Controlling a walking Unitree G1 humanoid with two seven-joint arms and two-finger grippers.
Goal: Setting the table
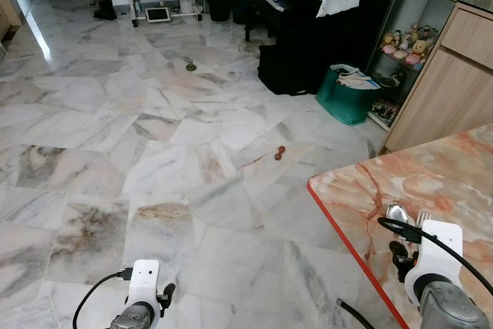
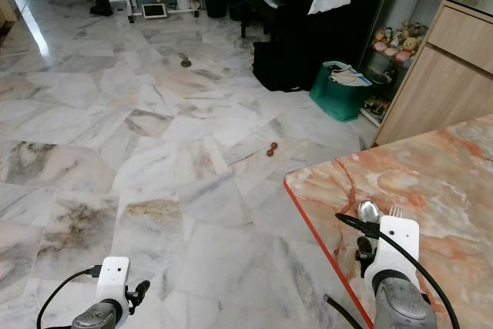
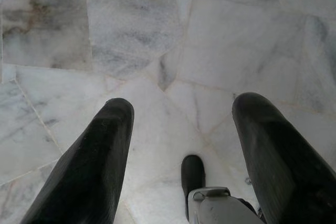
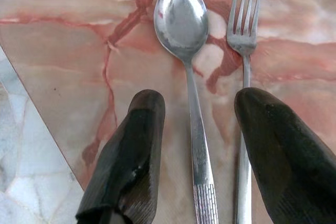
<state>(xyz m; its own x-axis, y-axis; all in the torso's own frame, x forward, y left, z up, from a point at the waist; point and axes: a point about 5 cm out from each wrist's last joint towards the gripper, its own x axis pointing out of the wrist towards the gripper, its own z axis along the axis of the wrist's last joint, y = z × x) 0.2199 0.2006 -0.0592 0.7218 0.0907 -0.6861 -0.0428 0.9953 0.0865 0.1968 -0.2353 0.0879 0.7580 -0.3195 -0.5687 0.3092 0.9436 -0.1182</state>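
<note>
From the left eye view, the right arm reaches forward over the near corner of the pink marble table, its right gripper hanging just above a spoon and a fork that lie side by side near the table's edge. The left arm hangs low by the robot's side, the left gripper pointing down at the white marble floor. Farther off, a green bag sits by a dark piano, and a wooden cabinet stands behind the table. In the left wrist view, the two black fingers are spread wide with floor tiles and a grey, black-tipped part of the robot's stand showing between them, gripping nothing. In the right wrist view, the fingers are likewise parted wide; the spoon's handle runs up between them, bowl away from the wrist, while the fork lies just beside it, its handle passing close under the other finger. Neither piece is clamped.
</note>
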